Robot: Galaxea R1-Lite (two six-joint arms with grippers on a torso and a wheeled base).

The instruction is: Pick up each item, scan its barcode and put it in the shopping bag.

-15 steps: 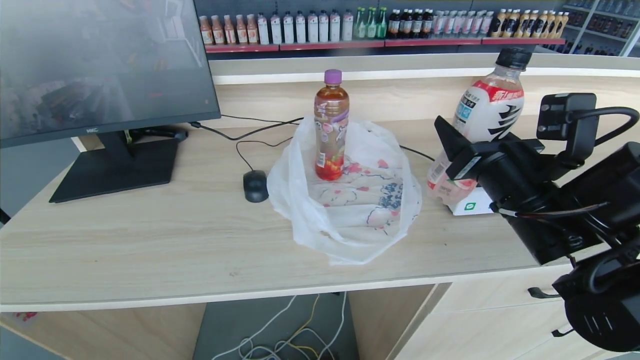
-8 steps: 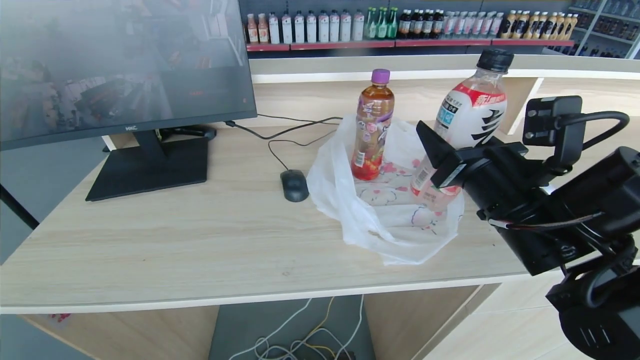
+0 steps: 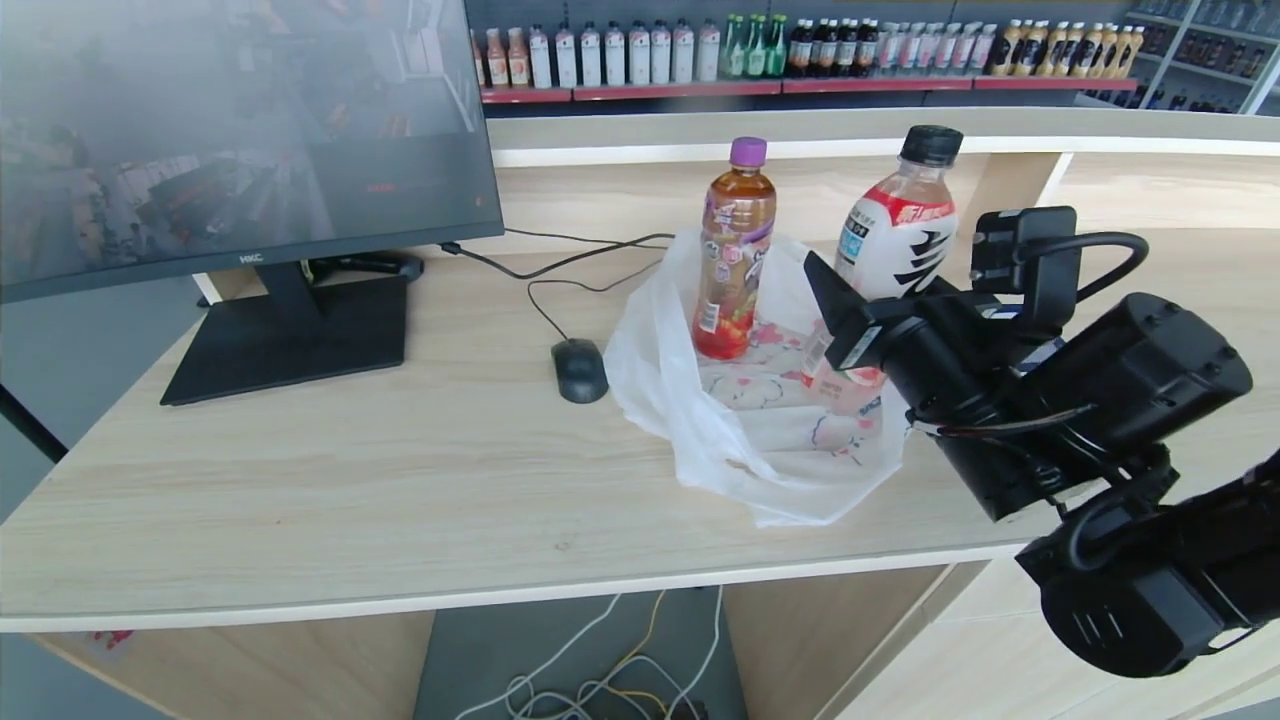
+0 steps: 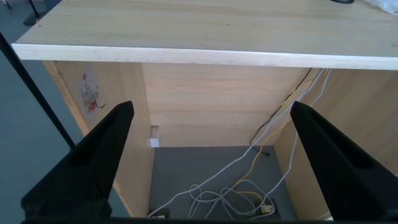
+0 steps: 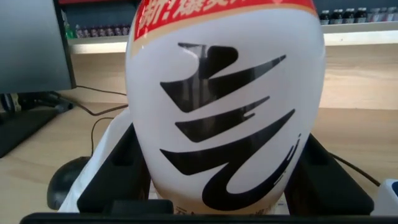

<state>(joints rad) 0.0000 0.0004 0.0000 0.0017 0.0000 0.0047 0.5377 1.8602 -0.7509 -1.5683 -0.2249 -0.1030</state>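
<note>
A white drink bottle (image 3: 897, 235) with a black cap is held a little tilted, my right gripper (image 3: 862, 322) shut on its lower body. Its base is over the right part of the white shopping bag (image 3: 745, 455), which lies open on the counter; whether it touches the bag I cannot tell. In the right wrist view the white bottle (image 5: 227, 106) sits between the right gripper's (image 5: 217, 186) fingers. A tea bottle (image 3: 735, 250) with a purple cap stands upright in the bag. My left gripper (image 4: 211, 124) hangs open below the counter's front edge.
A monitor (image 3: 240, 130) on a black stand occupies the counter's left. A black mouse (image 3: 580, 370) lies just left of the bag, its cable running back. Shelves of bottles (image 3: 800, 50) line the far wall. Loose cables (image 4: 230, 193) lie on the floor under the counter.
The head camera has shifted. Relative to the bag, my right gripper has carried the white bottle left, from beside the bag to over its right part, and lower.
</note>
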